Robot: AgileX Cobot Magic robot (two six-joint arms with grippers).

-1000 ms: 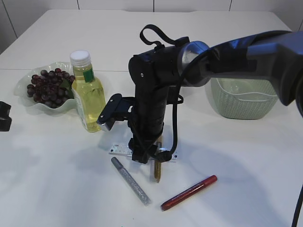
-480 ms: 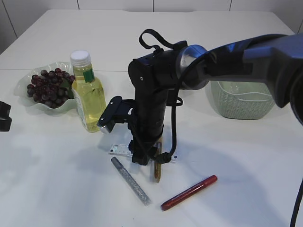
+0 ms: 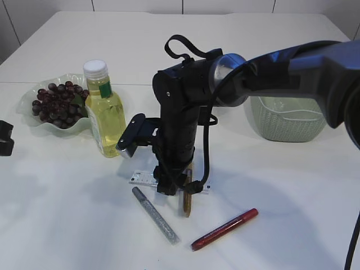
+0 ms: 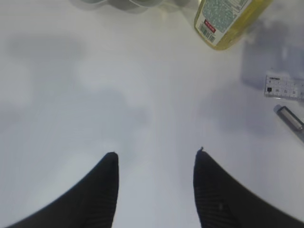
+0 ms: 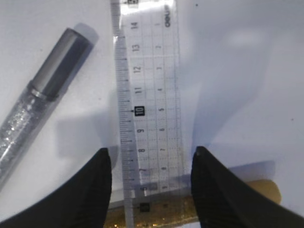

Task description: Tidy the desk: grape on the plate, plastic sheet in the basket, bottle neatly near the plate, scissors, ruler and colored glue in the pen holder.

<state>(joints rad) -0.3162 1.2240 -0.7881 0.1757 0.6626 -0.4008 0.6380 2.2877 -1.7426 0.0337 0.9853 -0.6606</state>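
A clear ruler (image 5: 149,95) lies flat on the white table, its near end resting over a gold glitter glue (image 5: 228,199). My right gripper (image 5: 152,152) is open, with one finger on each side of the ruler and nothing gripped; in the exterior view the right gripper (image 3: 171,188) points straight down at the ruler (image 3: 143,178). A silver glue (image 3: 154,215) and a red glue (image 3: 224,229) lie nearby. The yellow bottle (image 3: 104,109) stands upright beside the plate (image 3: 28,101), which holds grapes (image 3: 53,104). My left gripper (image 4: 156,153) hovers open over bare table. Scissors, plastic sheet and pen holder are out of view.
A pale green basket (image 3: 288,118) stands at the right, behind the right arm. The left wrist view shows the bottle's base (image 4: 228,19), a ruler end (image 4: 285,87) and the silver glue's cap (image 4: 290,119) at its right edge.
The right arm shifted slightly over the ruler at first, then held still. The left gripper has not moved.
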